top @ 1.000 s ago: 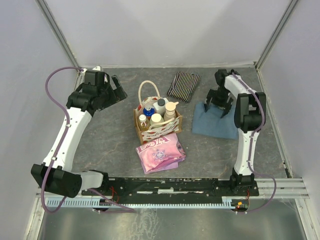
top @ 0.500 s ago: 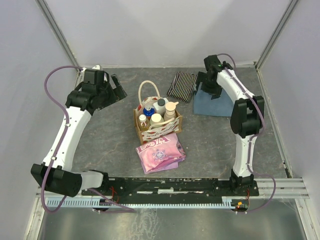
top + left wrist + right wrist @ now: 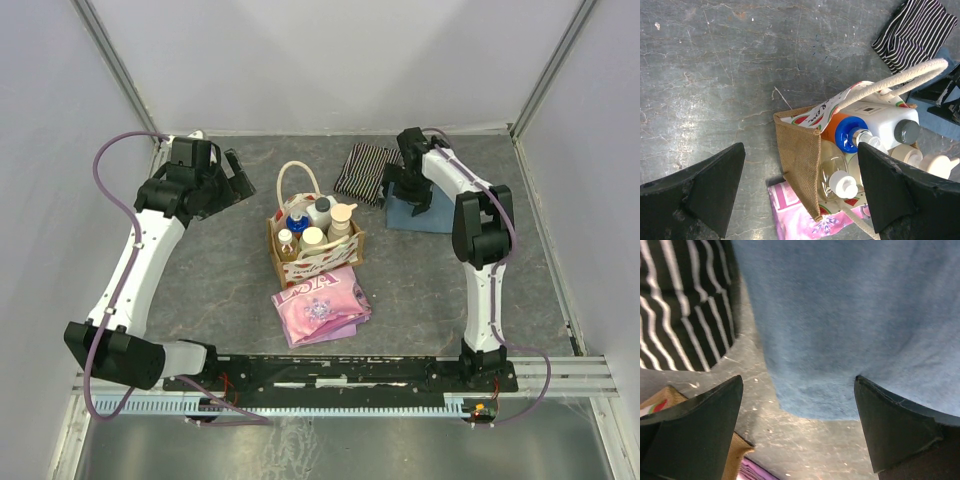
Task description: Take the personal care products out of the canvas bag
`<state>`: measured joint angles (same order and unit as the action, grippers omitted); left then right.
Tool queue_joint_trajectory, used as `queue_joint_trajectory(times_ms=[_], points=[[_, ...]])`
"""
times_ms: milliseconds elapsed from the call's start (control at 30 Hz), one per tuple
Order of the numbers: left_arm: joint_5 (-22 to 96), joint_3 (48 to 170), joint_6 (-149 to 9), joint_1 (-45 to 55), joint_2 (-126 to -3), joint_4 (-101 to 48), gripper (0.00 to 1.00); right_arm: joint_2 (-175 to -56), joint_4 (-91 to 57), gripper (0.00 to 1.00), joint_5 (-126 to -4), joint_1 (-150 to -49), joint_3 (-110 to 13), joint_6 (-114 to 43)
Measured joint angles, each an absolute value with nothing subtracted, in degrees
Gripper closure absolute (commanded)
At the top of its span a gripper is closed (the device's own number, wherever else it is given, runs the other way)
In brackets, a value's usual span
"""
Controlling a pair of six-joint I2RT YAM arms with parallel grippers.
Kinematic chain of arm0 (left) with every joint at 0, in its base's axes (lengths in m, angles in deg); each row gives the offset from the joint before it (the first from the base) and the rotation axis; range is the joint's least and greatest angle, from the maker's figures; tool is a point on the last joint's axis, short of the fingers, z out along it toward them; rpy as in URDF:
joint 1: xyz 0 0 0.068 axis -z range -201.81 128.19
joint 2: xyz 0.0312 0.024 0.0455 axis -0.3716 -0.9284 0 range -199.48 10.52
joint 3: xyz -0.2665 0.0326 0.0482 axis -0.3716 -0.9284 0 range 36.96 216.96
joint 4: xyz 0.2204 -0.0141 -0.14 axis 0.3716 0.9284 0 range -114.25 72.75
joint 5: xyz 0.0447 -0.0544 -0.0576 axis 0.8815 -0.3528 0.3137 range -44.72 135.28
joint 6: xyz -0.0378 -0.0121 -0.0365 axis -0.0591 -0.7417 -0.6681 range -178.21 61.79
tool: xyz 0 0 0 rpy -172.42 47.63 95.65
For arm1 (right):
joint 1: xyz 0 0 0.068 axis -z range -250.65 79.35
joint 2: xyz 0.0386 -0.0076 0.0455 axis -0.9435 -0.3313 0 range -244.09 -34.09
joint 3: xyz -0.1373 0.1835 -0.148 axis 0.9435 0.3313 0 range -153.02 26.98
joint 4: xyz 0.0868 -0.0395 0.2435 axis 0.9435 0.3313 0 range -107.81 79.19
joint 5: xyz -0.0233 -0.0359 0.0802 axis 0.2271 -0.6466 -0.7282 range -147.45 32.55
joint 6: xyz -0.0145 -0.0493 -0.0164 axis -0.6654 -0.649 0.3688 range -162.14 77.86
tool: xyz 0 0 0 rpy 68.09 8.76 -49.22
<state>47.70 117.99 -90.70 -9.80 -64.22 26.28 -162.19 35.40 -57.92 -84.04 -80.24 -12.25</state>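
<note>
The canvas bag (image 3: pixel 322 266) stood mid-surface, the personal care products (image 3: pixel 318 225) upright inside, their lower halves hidden by its walls. The left wrist view made out the orange bottle (image 3: pixel 832 127) with its blue pump. The left end effector (image 3: pixel 238 180) hung wide and empty at the bag's ten o'clock. The right end effector (image 3: pixel 403 197), equally wide and empty, hovered at two o'clock over a blue cloth (image 3: pixel 850 325) cut off by the frame.

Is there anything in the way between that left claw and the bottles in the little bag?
No loose object stands between the open left gripper and the canvas bag. The bag's own rope handle arches above the bottles, so it may crowd a reach from above.
</note>
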Motion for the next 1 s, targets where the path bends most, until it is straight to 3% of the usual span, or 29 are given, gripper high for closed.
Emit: queue_joint_trajectory(times_ms=[367,600,667,1000], points=[[47.79,117.68,-90.70,-9.80,-63.55,26.67,0.01,-162.89,28.14,0.00,-61.72,-84.32,-82.36,-6.16],[47.50,116.81,-90.70,-9.80,-63.55,26.65,0.01,-179.10,39.62,0.00,-57.89,-85.33,-118.03,-5.41],[47.15,116.61,-90.70,-9.80,-63.55,26.65,0.01,-182.03,41.41,0.00,-56.93,-85.76,-122.47,-5.35],[46.10,116.22,-90.70,-9.80,-63.55,26.67,0.01,-183.17,47.60,0.00,-46.83,-87.86,-114.38,-5.43]])
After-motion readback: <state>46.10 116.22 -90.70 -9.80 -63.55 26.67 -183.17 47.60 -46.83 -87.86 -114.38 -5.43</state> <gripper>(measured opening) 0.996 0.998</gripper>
